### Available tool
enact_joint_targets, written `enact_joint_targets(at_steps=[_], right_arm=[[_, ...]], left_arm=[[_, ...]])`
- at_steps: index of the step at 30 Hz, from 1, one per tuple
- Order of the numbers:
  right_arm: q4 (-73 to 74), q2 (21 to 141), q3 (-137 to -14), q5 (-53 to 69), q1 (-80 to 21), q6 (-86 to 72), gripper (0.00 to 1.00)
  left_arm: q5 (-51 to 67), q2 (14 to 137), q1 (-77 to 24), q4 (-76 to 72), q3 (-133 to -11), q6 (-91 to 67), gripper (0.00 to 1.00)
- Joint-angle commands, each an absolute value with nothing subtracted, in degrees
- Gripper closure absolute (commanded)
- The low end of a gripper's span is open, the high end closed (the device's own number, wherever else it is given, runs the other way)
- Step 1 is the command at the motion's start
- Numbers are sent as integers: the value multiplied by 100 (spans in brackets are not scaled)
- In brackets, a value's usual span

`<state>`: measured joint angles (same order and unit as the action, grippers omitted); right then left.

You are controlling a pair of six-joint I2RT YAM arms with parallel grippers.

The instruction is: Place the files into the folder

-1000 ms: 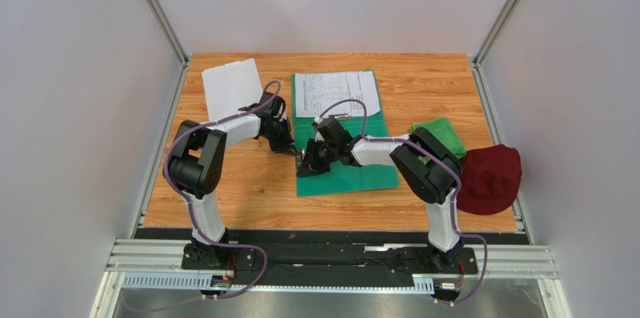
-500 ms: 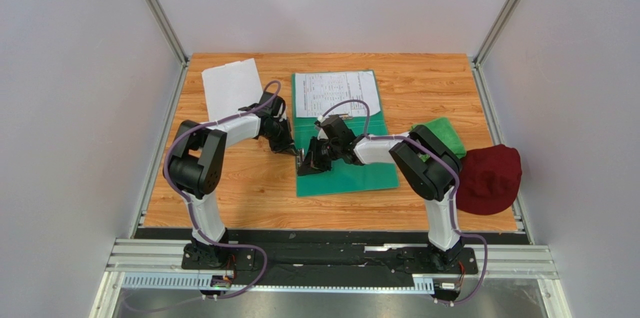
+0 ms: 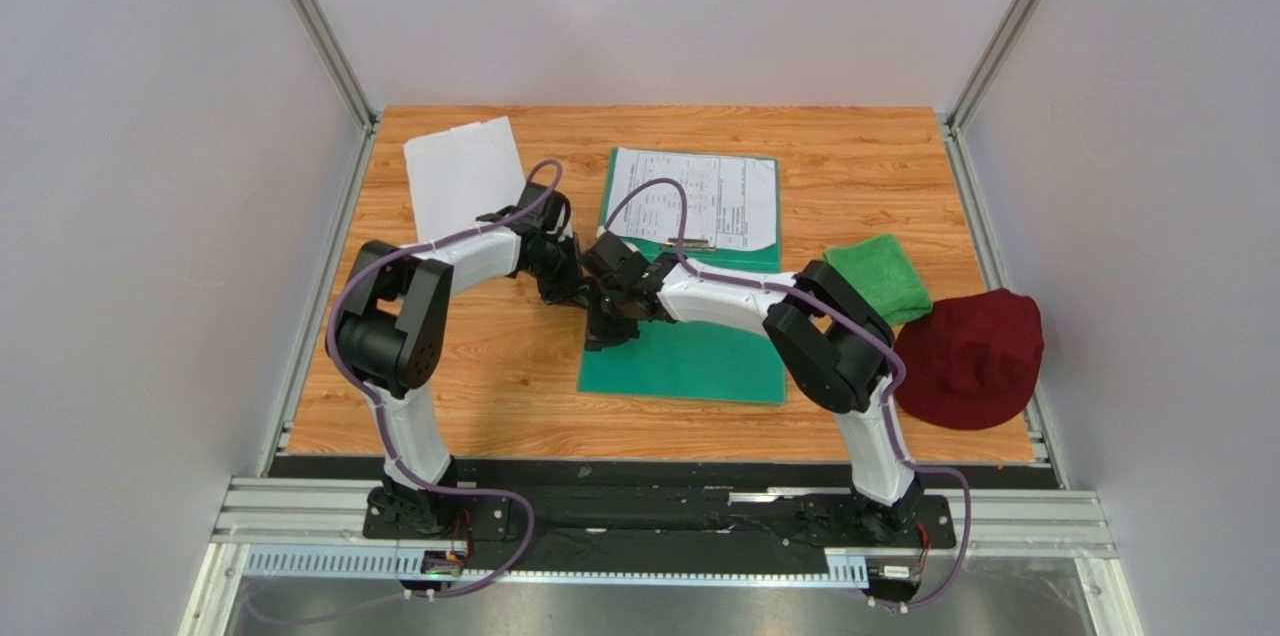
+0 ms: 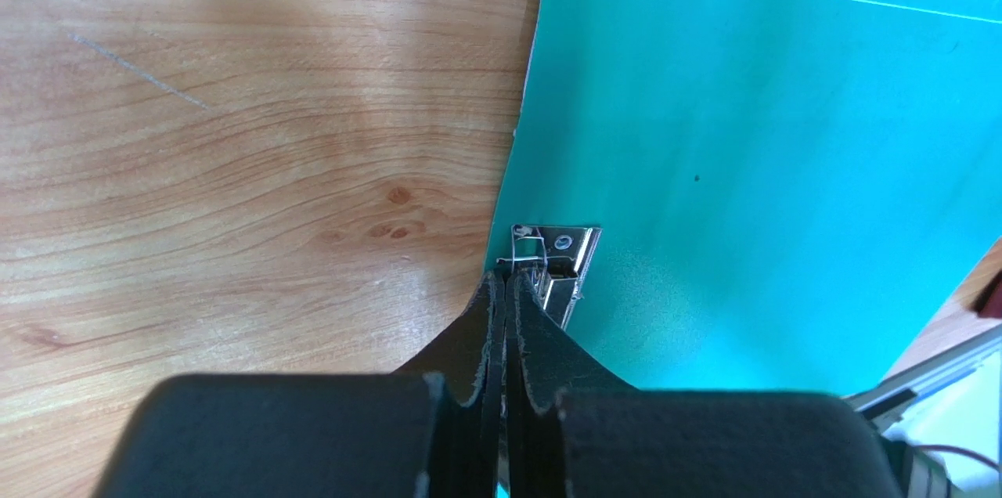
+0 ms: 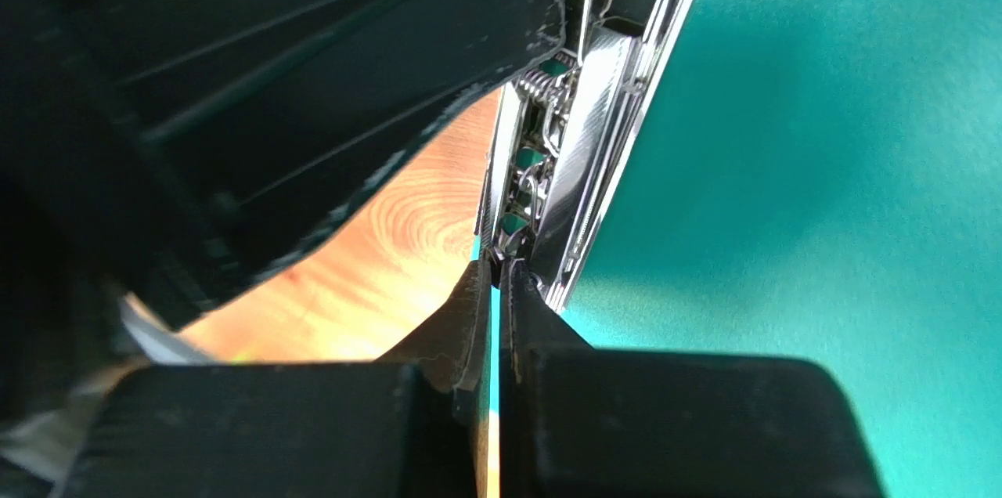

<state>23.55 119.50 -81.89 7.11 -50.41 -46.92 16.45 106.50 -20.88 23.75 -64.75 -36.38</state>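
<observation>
My left claw [image 4: 508, 277] and right claw [image 5: 494, 269] are both pinched together, tips at the metal clip [image 4: 562, 257] on the left edge of the teal folder [image 3: 706, 359], mid-frame. A printed sheet [image 3: 706, 198] lies across its top; a white sheet [image 3: 463, 174] lies upper left.

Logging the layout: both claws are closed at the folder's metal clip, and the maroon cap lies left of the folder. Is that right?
Not quite. The top view shows the maroon cap lying right of the folder, beside the green cloth. The left claw and right claw are closed at its metal clip.
</observation>
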Motion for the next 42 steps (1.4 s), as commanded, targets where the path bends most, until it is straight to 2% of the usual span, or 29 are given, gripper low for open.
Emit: enact_joint_targets(at_steps=[1,9,15,19,22,24,27,33,36,37,38,40,42], right_arm=[[3937,12946,-7937,-1713,-5177,-4447,100],[4025,12525,-7646,-2365,-5142,-4307,100],[3937,13130,-7769,-2540,-5001,-4306,100],[3552,12457,-7269,-2532,-4922,-4237,100],[2905,11501,-7120,-1989,-4817,-3815,100],[2377,11216,-7198,-866,-4668,-3771,100],[2163,11092,-7618,147,-4526,-3692,100],[1680,10890,-7498,1001,-4456,-3770,100],[1312,10750,-7217,1484,-4456,-3806,85],[1257,10714,-7129,1633,-4465,-3814,73],[1170,10662,-7058,1704,-4491,-3806,67],[1037,10582,-6961,1766,-4605,-3876,60],[828,10600,-6803,1863,-4658,-4103,60]], left_arm=[[1723,10749,-2241,2716,-6266,-3428,100],[1582,10872,-2232,2856,-6363,-3138,100],[1503,10828,-2224,2953,-6504,-2988,100],[1529,10863,-2224,3032,-6522,-2892,100],[1547,10837,-2224,2997,-6478,-2900,100],[1582,10767,-2224,2927,-6416,-2909,100],[1608,10696,-2224,2953,-6442,-2909,100],[1757,10529,-2224,2962,-6416,-2962,100],[1941,10520,-2224,2901,-6372,-3075,100],[1995,10494,-2224,2848,-6355,-3111,100],[2039,10485,-2224,2822,-6337,-3172,100],[2048,10433,-2224,2760,-6241,-3383,100],[1987,10328,-2224,2760,-6144,-3646,100]])
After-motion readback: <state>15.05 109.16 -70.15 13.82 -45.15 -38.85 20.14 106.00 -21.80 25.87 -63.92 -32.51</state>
